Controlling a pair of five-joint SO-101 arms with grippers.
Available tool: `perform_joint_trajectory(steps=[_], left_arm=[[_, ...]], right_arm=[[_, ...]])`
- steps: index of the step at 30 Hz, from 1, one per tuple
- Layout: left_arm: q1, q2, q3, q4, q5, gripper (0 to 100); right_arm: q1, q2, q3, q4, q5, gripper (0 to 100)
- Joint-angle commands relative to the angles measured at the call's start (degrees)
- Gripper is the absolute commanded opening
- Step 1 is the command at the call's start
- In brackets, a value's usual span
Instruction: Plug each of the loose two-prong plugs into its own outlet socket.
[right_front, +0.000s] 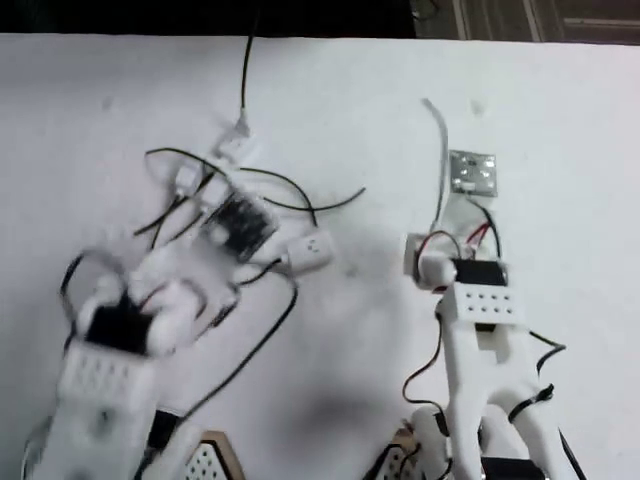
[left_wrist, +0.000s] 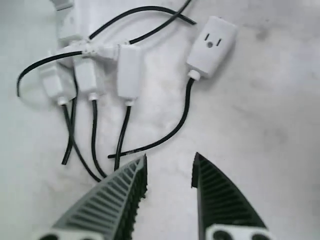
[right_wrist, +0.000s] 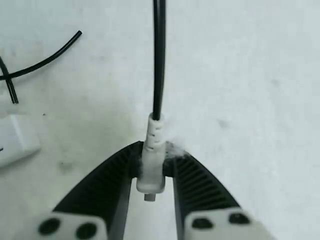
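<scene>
While looking along the right wrist, find the right gripper (right_wrist: 153, 156) closed on a white two-prong plug (right_wrist: 150, 172), both ribbed pads pressed against the plug's body. Note the strain relief poking out past the fingertips and the black cord (right_wrist: 159, 60) running straight away over the white table (right_wrist: 250, 75). Note a small nub at the plug's near end; cannot tell whether a prong. Record a white block (right_wrist: 12, 140) flat on the table, near that pincer but apart from it.

Along the left wrist, find the left gripper (left_wrist: 170, 160) open, jaws spread above bare table, gripping nothing. Record a white outlet socket (left_wrist: 212, 45) ahead of the fingertips, well apart from them, face up, with a black lead (left_wrist: 182, 120) curving back and ending near one finger. Record three white cord ends (left_wrist: 129, 70) side by side next to the socket, none touching the pincer; cannot tell plug from socket among them.

From the high view, place the left arm (right_front: 110, 340) at 7 o'clock on the table and the right arm (right_front: 485, 330) at 5 o'clock. Place the outlet socket (right_front: 310, 250) at about 2 o'clock from the left arm's dark fingers, and the white cord ends (right_front: 190, 180) at 12 o'clock from them. Note a metal plate (right_front: 472, 172) at 12 o'clock from the right arm's wrist, apart from it.
</scene>
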Motion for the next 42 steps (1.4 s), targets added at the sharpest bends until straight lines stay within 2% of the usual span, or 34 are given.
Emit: perform_joint_trajectory(steps=[1, 8, 14, 18, 24, 35, 42], left_arm=[[3.56, 22.20, -12.92, -0.18, 0.44, 20], [7.78, 41.27, -26.55, -5.63, 0.70, 23], [7.43, 51.12, -29.89, -16.44, 2.55, 23], [8.13, 56.31, -29.89, -19.78, 2.81, 23], [9.54, 59.30, -29.98, -22.51, 2.81, 23], [7.69, 56.22, -30.68, -22.59, 2.73, 23], [5.85, 63.34, -33.85, -23.91, 2.73, 23]], right_arm=[[1.98, -1.63, -0.18, -1.89, -0.70, 1.7], [3.21, -1.63, 0.79, -3.21, -1.41, 1.7], [3.91, -1.63, 0.79, -3.21, -1.41, 1.7], [3.91, -1.63, 0.79, -3.21, -1.41, 1.7], [3.91, -1.63, 0.79, -3.21, -1.32, 1.7], [3.82, -1.63, 0.79, -2.95, -1.14, 1.7], [3.82, -1.63, 0.79, -2.77, -1.05, 1.7]])
